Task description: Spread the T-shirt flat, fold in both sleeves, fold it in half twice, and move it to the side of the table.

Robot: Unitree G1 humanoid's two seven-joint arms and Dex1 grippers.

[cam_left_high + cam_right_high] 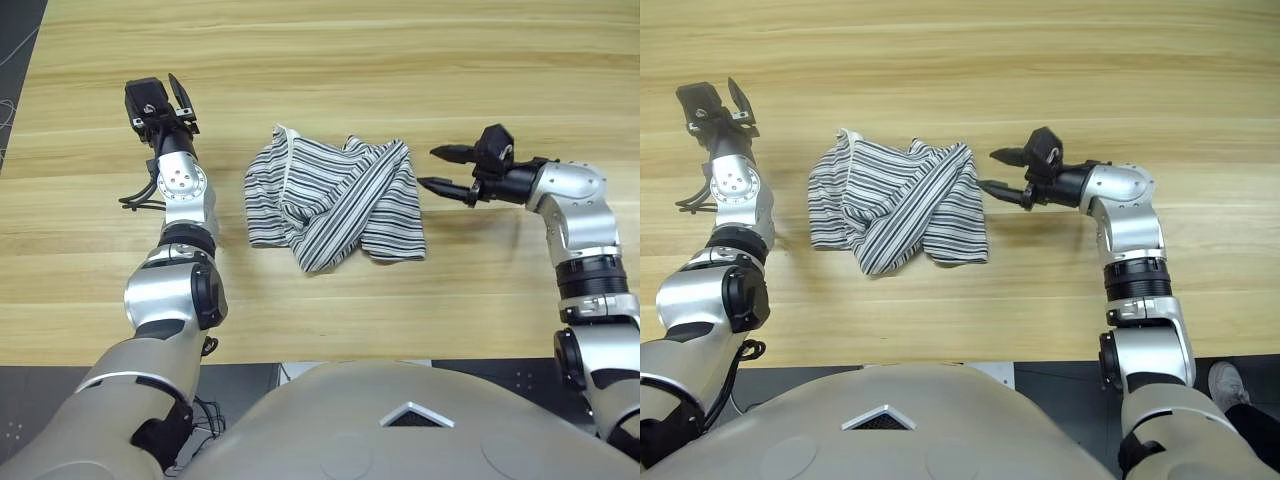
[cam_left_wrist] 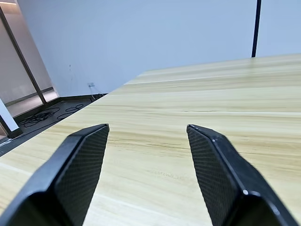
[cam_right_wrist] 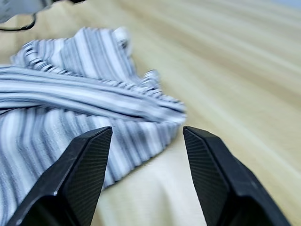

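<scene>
A black-and-white striped T-shirt (image 1: 335, 200) lies crumpled in a heap at the middle of the wooden table (image 1: 330, 60). My right gripper (image 1: 432, 168) hangs open just right of the heap, fingers pointing at the shirt's right edge, a small gap away. Through the right wrist view the shirt (image 3: 70, 108) lies just beyond the open fingers (image 3: 87, 162). My left gripper (image 1: 180, 95) stands open well left of the shirt, pointing toward the table's far side, with nothing between its fingers (image 2: 77, 174).
The table's left edge (image 1: 25, 90) runs close to my left arm, with dark floor and cables beyond. Bare wood (image 1: 400, 50) stretches behind the shirt and in front of it up to the near edge (image 1: 400, 358).
</scene>
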